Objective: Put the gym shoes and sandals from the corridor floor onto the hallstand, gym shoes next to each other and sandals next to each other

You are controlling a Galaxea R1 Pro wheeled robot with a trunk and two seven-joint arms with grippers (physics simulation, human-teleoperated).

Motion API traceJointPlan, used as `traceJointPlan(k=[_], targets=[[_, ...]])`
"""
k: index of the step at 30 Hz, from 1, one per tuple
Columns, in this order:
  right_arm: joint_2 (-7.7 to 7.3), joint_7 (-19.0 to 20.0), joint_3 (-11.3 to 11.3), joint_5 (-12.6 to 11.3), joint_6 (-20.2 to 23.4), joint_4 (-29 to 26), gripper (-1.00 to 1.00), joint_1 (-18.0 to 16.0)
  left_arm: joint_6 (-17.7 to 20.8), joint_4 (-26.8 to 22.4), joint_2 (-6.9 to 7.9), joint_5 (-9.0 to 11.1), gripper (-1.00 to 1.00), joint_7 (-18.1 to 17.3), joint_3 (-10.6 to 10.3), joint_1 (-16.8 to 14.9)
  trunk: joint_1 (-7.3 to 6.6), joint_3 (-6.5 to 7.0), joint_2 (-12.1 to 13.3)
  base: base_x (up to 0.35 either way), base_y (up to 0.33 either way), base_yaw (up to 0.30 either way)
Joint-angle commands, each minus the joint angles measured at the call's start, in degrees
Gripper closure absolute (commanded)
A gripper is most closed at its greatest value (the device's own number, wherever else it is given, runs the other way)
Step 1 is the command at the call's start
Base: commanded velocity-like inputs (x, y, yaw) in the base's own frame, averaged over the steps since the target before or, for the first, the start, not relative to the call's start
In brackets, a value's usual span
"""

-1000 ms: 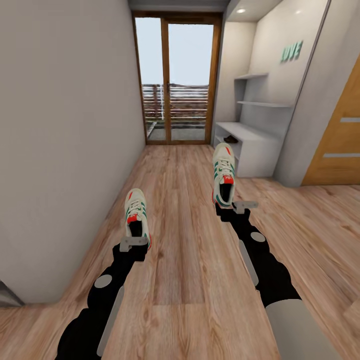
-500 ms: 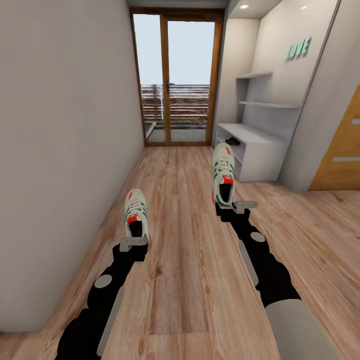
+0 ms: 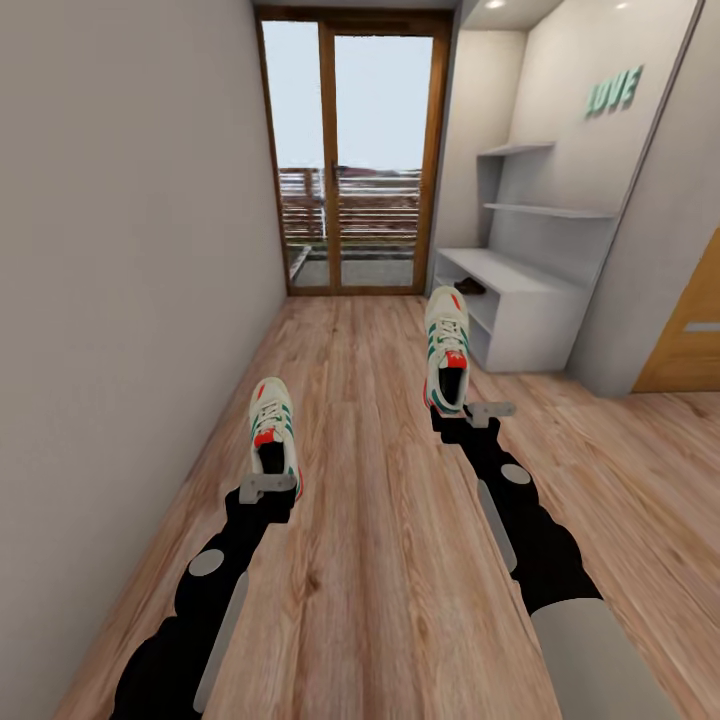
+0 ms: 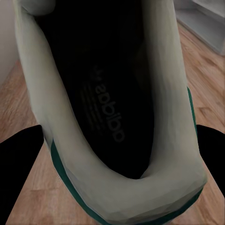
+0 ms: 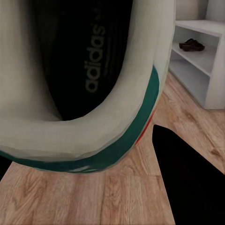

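Observation:
Each gripper holds one white gym shoe with green stripes above the corridor floor (image 3: 370, 500). My left gripper (image 3: 268, 488) is shut on the heel of one gym shoe (image 3: 271, 425), whose dark inside (image 4: 103, 89) sits between the black fingers (image 4: 18, 164). Further forward, my right gripper (image 3: 470, 412) is shut on the heel of the other gym shoe (image 3: 447, 345), which shows up close (image 5: 79, 75) beside one finger (image 5: 187, 178). The light grey hallstand (image 3: 530, 310) stands ahead on the right. A dark brown sandal (image 5: 191, 45) lies in its upper compartment (image 3: 470, 288).
A glass door with a wooden frame (image 3: 350, 170) closes the corridor's far end. A plain wall (image 3: 120, 300) runs along the left. An orange-brown door (image 3: 690, 340) stands right of the hallstand, past a grey wall panel (image 3: 640, 260).
The camera has moved forward along the corridor, so the hallstand and glass door look nearer. Both arms hold their shoes as before.

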Motion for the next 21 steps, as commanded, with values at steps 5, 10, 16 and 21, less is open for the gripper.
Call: traceJointPlan(k=[5,10,16,21], targets=[[0.01,0.0,0.0,-0.1,0.3,-0.1,1.0,0.0,0.3,-0.1,0.0,-0.3,1.0,0.3,-0.1,0.0,0.02,-0.06,0.0,0.345,0.0,0.0],[0.0,0.0,0.0,-0.1,0.3,-0.1,1.0,0.0,0.3,-0.1,-0.02,-0.3,1.0,0.3,-0.1,0.0,0.02,-0.06,0.0,0.345,0.0,0.0],[0.01,0.0,0.0,-0.1,0.4,-0.1,1.0,0.0,0.3,-0.1,-0.02,-0.3,1.0,0.3,-0.1,0.0,0.02,-0.06,0.0,0.345,0.0,0.0],[0.01,-0.1,0.0,-0.1,0.4,-0.2,1.0,0.0,0.3,-0.1,0.0,-0.3,1.0,0.3,-0.1,0.0,0.02,-0.06,0.0,0.345,0.0,0.0]])
